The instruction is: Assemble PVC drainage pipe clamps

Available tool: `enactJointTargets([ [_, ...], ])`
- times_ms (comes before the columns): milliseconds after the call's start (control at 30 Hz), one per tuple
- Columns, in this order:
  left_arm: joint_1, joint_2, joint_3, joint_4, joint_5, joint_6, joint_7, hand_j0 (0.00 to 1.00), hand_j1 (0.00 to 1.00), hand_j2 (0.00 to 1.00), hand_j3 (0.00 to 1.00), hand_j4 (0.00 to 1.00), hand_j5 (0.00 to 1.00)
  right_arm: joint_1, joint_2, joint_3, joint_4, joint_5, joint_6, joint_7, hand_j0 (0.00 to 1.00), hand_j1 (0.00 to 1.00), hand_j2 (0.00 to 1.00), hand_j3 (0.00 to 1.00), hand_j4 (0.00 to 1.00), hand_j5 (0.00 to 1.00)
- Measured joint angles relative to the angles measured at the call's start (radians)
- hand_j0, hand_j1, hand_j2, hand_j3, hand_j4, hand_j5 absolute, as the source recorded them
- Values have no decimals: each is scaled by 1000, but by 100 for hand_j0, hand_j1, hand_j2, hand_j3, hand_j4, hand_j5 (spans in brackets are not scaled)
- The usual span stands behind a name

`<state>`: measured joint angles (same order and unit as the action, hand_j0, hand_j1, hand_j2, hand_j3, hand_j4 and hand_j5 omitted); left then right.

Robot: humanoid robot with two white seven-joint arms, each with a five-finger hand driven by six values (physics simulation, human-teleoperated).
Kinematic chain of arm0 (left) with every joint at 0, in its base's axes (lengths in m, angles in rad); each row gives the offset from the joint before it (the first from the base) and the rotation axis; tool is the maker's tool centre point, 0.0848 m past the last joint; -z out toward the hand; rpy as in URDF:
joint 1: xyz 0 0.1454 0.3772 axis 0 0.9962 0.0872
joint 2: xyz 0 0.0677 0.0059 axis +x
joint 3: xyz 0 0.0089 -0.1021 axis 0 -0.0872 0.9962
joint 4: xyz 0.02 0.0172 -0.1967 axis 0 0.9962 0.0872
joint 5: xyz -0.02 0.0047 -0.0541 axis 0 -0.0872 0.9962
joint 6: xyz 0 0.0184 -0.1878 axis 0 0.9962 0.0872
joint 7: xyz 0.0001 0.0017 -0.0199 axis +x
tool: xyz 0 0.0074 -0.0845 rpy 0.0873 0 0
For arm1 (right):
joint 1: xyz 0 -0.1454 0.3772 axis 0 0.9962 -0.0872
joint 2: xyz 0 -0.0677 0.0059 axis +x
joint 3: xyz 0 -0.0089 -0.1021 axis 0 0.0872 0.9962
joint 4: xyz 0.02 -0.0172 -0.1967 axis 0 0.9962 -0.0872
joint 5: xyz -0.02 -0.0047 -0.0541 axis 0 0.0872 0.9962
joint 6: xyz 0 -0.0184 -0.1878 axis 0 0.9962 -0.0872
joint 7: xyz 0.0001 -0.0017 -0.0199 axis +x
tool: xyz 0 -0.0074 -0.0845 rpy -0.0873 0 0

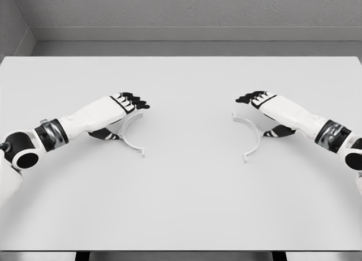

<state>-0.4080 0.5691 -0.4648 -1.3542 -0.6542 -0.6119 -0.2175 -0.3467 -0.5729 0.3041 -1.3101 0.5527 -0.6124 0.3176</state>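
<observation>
White table [181,204] holds two clamp halves: left hand [127,102] open over the nine-o'clock half [131,139], right hand [257,98] open over the three-o'clock half [251,137].

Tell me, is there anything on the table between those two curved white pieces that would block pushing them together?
Nothing visible. The left clamp half and the right clamp half lie apart on the table, with only bare surface between them. The left hand and right hand hover above their halves.
</observation>
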Motion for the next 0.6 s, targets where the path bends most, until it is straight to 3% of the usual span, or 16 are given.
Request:
enactJointTargets([
  [600, -35, -16, -3, 74, 2, 0, -1, 100, 100, 100, 100, 100, 100, -11, 5, 17, -1, 0, 0, 0, 100, 100, 100, 100, 100, 100],
])
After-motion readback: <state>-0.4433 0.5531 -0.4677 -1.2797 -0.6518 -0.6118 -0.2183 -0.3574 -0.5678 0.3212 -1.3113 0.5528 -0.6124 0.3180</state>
